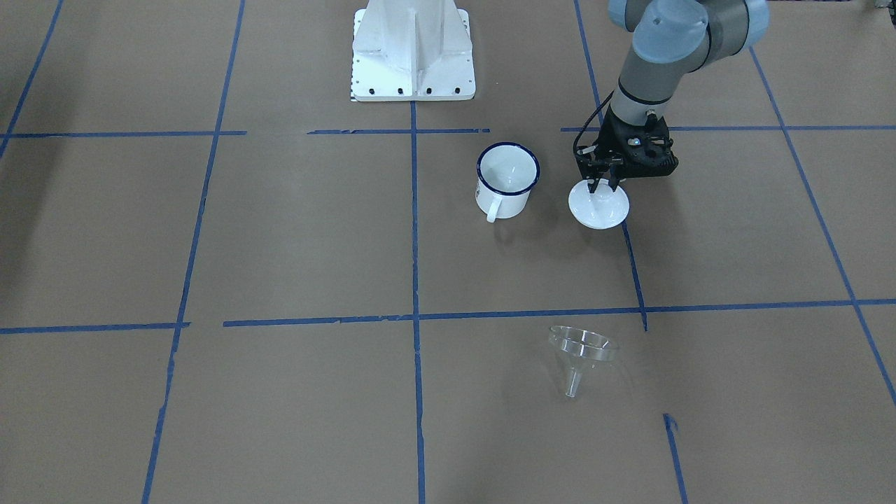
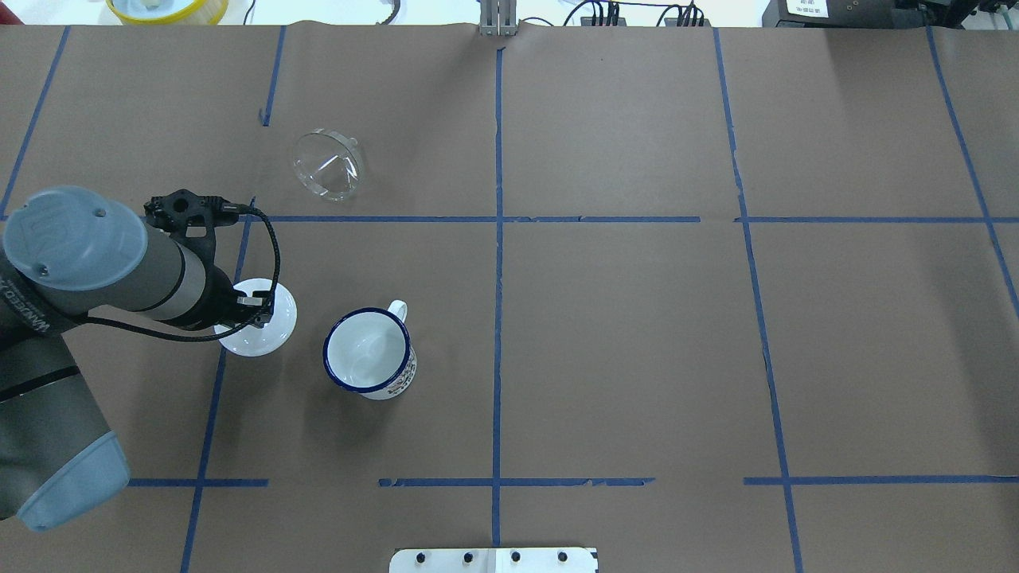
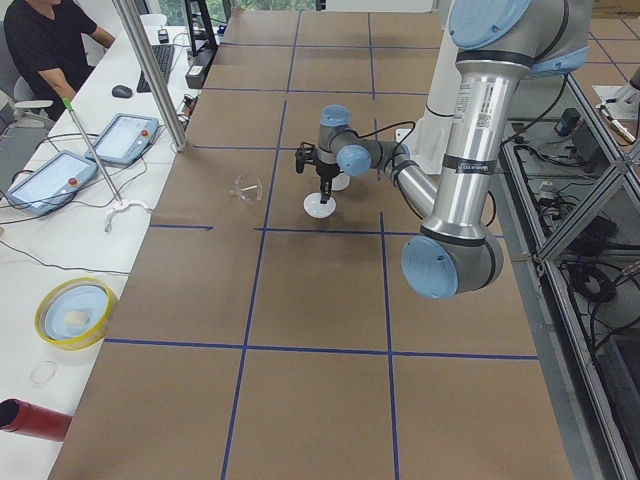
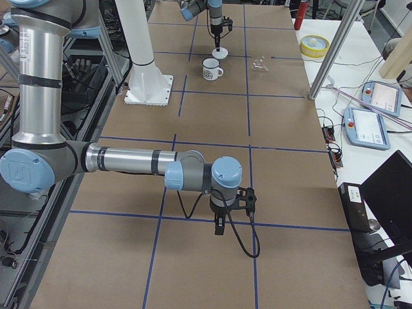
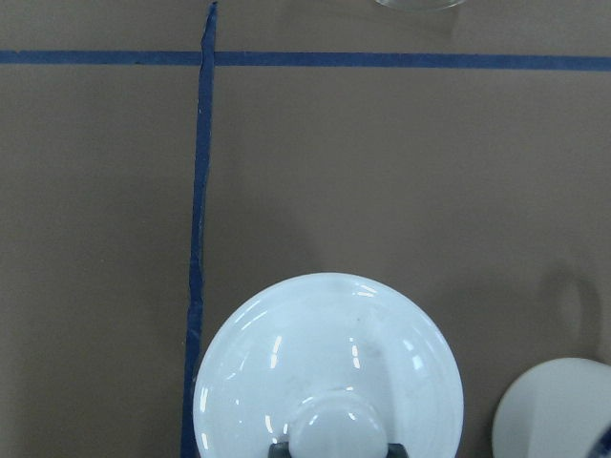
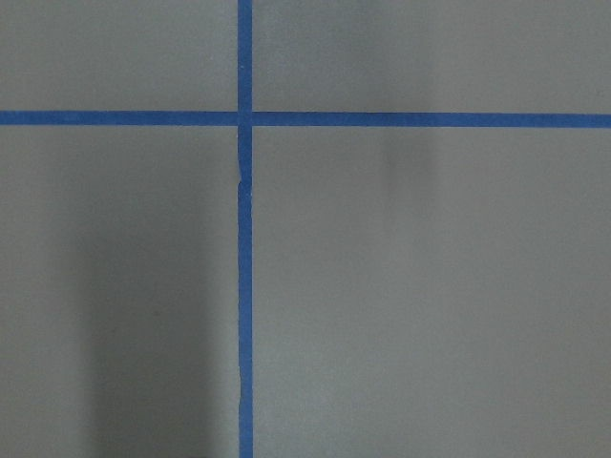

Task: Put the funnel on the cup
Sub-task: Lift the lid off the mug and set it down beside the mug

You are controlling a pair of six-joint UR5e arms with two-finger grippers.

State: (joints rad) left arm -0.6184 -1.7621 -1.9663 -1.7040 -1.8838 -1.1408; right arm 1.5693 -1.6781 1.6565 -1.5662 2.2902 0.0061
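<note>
At the left side of the brown paper-covered table [image 2: 637, 334], the left gripper [image 1: 602, 185] points down, its two black fingers closed narrowly on the knob [image 5: 339, 429] of a white round lid [image 2: 279, 317]. Farther from the robot and a little to the right, beyond a blue tape line [image 2: 398, 219], the small clear funnel [image 2: 328, 165] lies on its side, well apart from both. Right of the lid, near it, the white enamel mug [image 2: 370, 352] with dark blue rim stands upright. The right gripper [image 4: 219, 228] hangs above the table's right end; whether it is open I cannot tell.
</note>
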